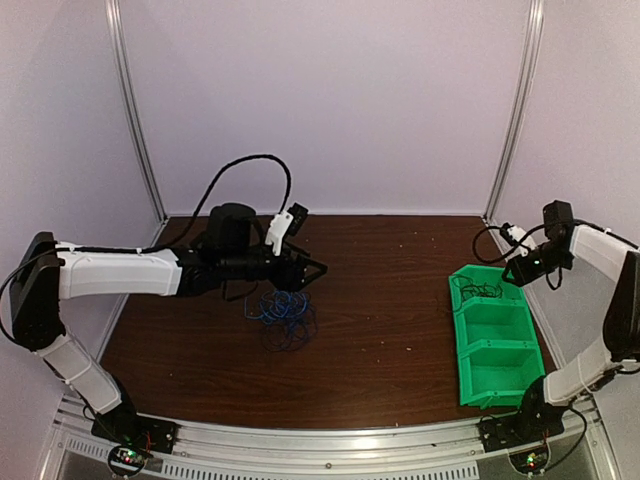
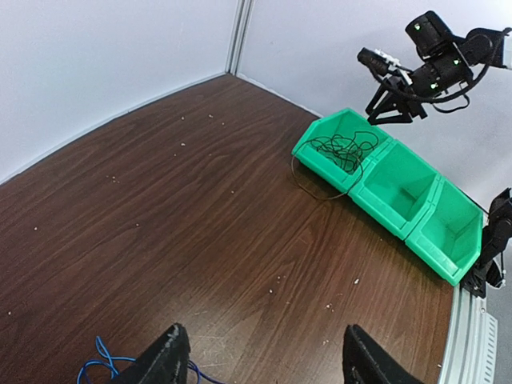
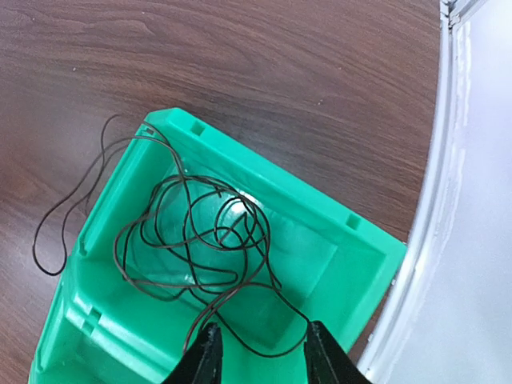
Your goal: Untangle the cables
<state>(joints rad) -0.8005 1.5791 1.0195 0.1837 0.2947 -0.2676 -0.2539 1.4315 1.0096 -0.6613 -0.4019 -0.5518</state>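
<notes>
A loose tangle of blue cables (image 1: 283, 315) lies on the brown table left of centre; a bit of it shows in the left wrist view (image 2: 100, 366). My left gripper (image 1: 310, 270) hangs just above its far edge, open and empty, its jaws wide apart (image 2: 264, 364). A thin black cable (image 3: 192, 240) lies coiled in the far compartment of a green bin (image 3: 264, 172), one loop trailing over the wall onto the table. My right gripper (image 3: 262, 356) hovers over that compartment, open, holding nothing. It also shows in the top view (image 1: 512, 275).
The green bin (image 1: 462, 330) has three compartments in a row along the right side; the two nearer ones hold nothing. White walls and metal posts (image 1: 135, 110) enclose the table. A metal rail (image 1: 330, 440) runs along the near edge.
</notes>
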